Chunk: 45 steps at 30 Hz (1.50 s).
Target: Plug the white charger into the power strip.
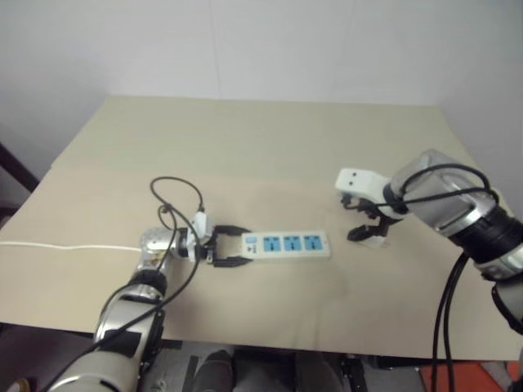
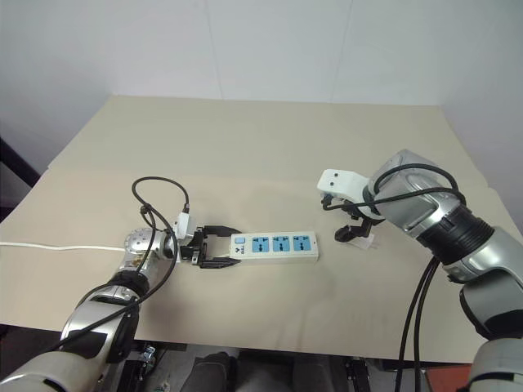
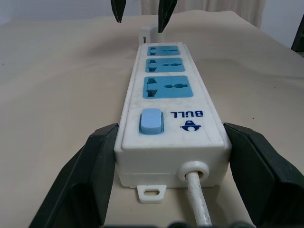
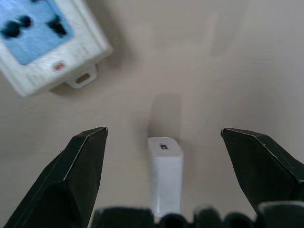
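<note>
In the table's (image 1: 245, 139) front half, a little left of its middle: left gripper (image 1: 231, 249) lying level, fingers (image 3: 95, 166) clamped on the switch end of the power strip (image 1: 286, 244), pressed against both long sides. Thin white cord (image 1: 65, 247) trailing off toward the table's left edge. Strip lying flat, parallel to the front edge, three blue socket faces up. From the left wrist view alone: blue switch (image 3: 151, 120), a blue logo beside it, a mounting tab and the cord exit at the held end; beyond the far end, two black fingertips hanging over the table.

Just past the strip's right end, apart from it: the white charger (image 4: 166, 173), lying on the table. Right gripper (image 4: 164, 135) pointing steeply down above it, fingers (image 4: 80, 175) spread wide, gripping nothing. From the right wrist view alone: charger lying between the two spread fingers, touching neither, with the strip's end socket and tab at the corner.
</note>
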{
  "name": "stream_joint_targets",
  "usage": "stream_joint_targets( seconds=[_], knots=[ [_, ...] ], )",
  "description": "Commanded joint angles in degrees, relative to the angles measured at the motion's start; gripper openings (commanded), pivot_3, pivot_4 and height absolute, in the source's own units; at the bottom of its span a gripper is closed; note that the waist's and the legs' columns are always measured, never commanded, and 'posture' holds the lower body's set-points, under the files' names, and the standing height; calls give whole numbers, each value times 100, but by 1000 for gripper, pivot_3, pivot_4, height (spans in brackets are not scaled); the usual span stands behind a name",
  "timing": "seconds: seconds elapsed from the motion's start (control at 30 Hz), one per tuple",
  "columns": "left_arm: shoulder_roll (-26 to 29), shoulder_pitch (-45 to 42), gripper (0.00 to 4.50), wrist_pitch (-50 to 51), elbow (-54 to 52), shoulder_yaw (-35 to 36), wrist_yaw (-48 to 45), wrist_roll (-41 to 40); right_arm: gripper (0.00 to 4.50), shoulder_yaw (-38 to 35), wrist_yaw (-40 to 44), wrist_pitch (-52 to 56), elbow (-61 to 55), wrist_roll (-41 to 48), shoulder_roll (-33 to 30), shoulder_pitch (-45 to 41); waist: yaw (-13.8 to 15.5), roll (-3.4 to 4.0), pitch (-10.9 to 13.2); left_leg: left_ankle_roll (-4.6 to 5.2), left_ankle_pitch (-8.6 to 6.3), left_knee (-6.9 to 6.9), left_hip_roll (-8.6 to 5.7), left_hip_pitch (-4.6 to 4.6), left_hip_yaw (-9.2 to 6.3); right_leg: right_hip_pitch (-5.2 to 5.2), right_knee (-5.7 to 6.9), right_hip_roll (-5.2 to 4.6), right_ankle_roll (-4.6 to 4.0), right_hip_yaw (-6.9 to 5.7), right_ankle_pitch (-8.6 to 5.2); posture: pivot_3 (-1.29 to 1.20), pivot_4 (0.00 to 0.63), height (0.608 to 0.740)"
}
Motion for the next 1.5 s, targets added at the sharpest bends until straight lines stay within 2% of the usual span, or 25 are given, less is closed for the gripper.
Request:
stream_joint_targets(
  seconds=[0.03,0.8,0.9,1.17,1.33,1.5],
  knots=[
    [-72,157,3198,3,-26,-144,-83,88,4500,-65,91,-222,141,-253,43,-23,-4,2,-2,0,0,0,0,0,0,0,0,0,0,0,0,0,150,740],
    [10,310,3198,0,-121,-21,-83,152,4500,-182,496,-647,640,-1005,382,304,-82,13,-8,0,0,0,1,2,0,0,3,1,0,0,0,0,150,740],
    [11,322,3198,-2,-123,-12,-83,165,3912,-194,520,-691,669,-1039,401,349,-82,15,-9,0,0,0,1,2,0,0,4,1,0,0,0,0,150,740],
    [35,361,3198,2,-150,3,-83,183,1184,-196,528,-732,725,-1083,464,364,-90,19,-11,0,0,0,1,3,0,0,4,1,0,0,0,0,150,740],
    [46,376,3198,3,-158,9,-83,190,1115,-212,540,-785,684,-1165,443,355,-92,20,-12,0,0,0,1,4,0,1,4,2,0,0,0,0,150,740],
    [71,392,3198,42,-214,-47,-83,181,1115,-400,782,-858,77,-1121,241,350,-96,21,-12,0,0,0,2,4,0,0,4,3,0,0,0,0,150,740]
  ],
)
